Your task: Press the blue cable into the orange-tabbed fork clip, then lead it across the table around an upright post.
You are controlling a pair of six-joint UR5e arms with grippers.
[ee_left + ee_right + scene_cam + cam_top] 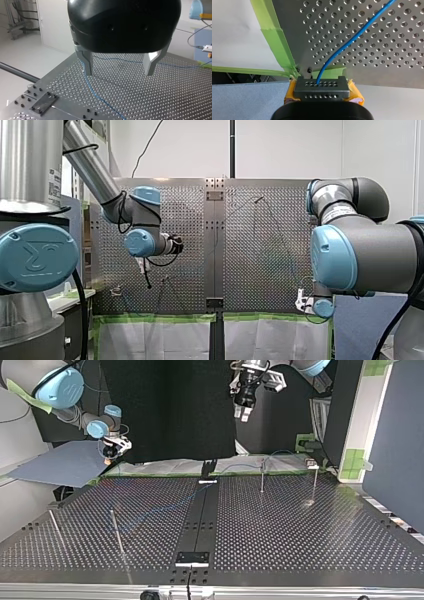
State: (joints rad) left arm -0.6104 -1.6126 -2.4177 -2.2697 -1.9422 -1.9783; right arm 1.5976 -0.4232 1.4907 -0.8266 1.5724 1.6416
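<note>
Taking the dark centre strip (199, 520) of the perforated metal table (300, 530) as ref.: the thin blue cable (165, 507) lies slack on the table surface. In the top view it runs from close by a thin upright metal post (117, 532) on the strip's left, crosses the strip's far end, then continues along the far edge on the strip's right, near a second upright post (262, 475). Whether it wraps either post or only passes beside it: cannot tell. The right gripper (321, 86), w/ yellow pads (354, 91), sits just off the table's green-taped edge (278, 47). Its jaws are clamped on the blue cable, which exits between them and leads out over the perforated surface. In the top view this gripper hangs left of the strip, beyond the far edge. The left gripper (118, 66), black body w/ metal fingers (87, 62), hangs well above the table, just right of the strip's far end. Its jaws stand wide apart w/ nothing between them. The cable passes beneath it on the surface, no contact.
</note>
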